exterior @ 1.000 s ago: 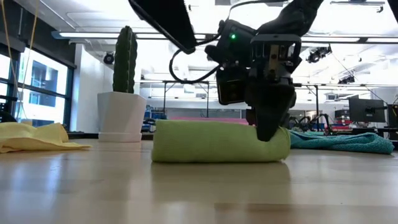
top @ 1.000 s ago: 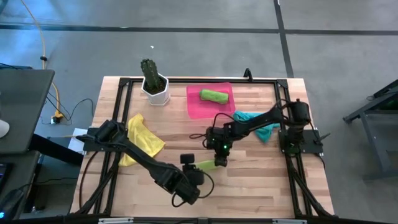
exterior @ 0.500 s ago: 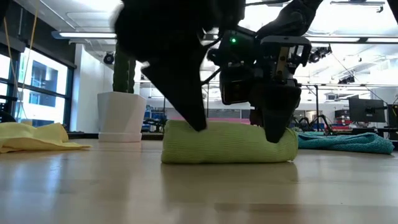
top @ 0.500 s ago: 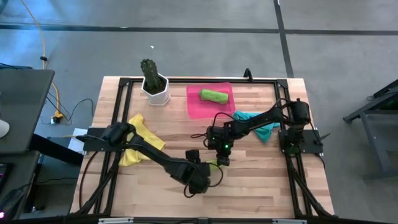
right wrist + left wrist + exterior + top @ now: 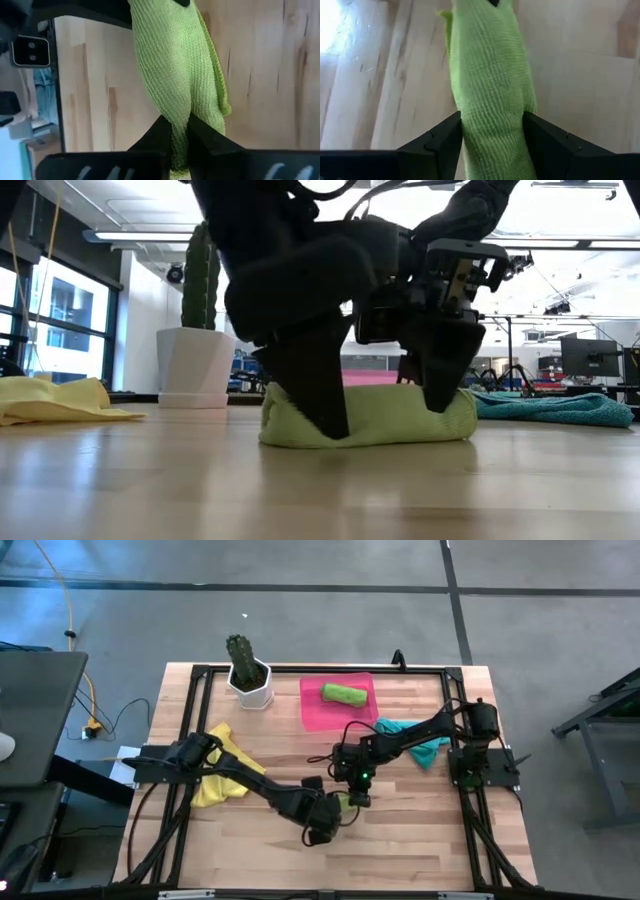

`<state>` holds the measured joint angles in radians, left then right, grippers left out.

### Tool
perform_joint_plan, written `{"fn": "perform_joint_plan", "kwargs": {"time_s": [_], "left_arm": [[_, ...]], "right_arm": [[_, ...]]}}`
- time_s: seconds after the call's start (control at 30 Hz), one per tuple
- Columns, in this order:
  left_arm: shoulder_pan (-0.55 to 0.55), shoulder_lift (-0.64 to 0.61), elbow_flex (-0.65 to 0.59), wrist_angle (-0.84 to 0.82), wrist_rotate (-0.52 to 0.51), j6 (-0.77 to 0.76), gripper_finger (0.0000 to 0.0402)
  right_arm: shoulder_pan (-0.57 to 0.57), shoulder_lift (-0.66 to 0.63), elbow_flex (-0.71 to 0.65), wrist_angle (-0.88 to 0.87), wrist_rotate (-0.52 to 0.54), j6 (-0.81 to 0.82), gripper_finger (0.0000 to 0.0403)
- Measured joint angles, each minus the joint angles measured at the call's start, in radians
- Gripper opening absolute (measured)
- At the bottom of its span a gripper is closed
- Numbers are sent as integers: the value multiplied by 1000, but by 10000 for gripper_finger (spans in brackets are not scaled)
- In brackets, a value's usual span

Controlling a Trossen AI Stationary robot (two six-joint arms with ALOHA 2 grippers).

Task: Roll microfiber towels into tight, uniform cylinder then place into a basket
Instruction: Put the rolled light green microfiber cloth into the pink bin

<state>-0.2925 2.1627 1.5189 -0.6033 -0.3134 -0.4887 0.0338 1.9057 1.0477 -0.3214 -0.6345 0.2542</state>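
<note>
A pale wooden table (image 5: 400, 840) in a black frame stands on a grey floor. Near its middle, toward the near edge, lies a rolled lime green towel (image 5: 385, 417), flat on the wood. The right gripper (image 5: 179, 131) is closed on one end of the roll, pinching the cloth between its fingers, probably so that the roll does not come loose. The left gripper (image 5: 492, 134) has its fingers partly open on both sides of the other end, the cloth between them, not squeezed as far as I can tell; it seems ready to take that end.

At the far side the pink basket (image 5: 316, 712) holds one green roll (image 5: 344, 694). Between it and the held roll nothing stands on the wood. A teal towel (image 5: 428, 749) lies at the right, a yellow towel (image 5: 222, 758) at the left, both unrolled. The cactus pot (image 5: 250, 683) is left of the basket.
</note>
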Motion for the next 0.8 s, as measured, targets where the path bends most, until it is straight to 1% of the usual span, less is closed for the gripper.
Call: {"fn": "perform_joint_plan", "kwargs": {"time_s": [0.1,0.23,0.33,0.47,0.6,0.7,0.8], "left_arm": [[-3,-4,-20,16,5,-26,193],[-3,-11,-75,89,19,-52,193],[-3,-9,-79,91,28,-59,193],[-3,-8,-80,92,32,-64,175],[-3,-6,-80,90,40,-54,132],[-4,-6,-80,80,36,-52,94],[-5,-5,-81,77,3,-42,55]], "right_arm": [[0,0,0,0,5,-48,41],[0,-1,1,-13,5,-123,104],[0,-5,2,-47,-20,-176,154],[-18,-16,2,-124,-70,-209,200],[-44,-60,-1,-235,-82,-247,214],[-59,-118,-1,-319,-48,-298,215],[-67,-185,-1,-378,4,-314,215]]}}
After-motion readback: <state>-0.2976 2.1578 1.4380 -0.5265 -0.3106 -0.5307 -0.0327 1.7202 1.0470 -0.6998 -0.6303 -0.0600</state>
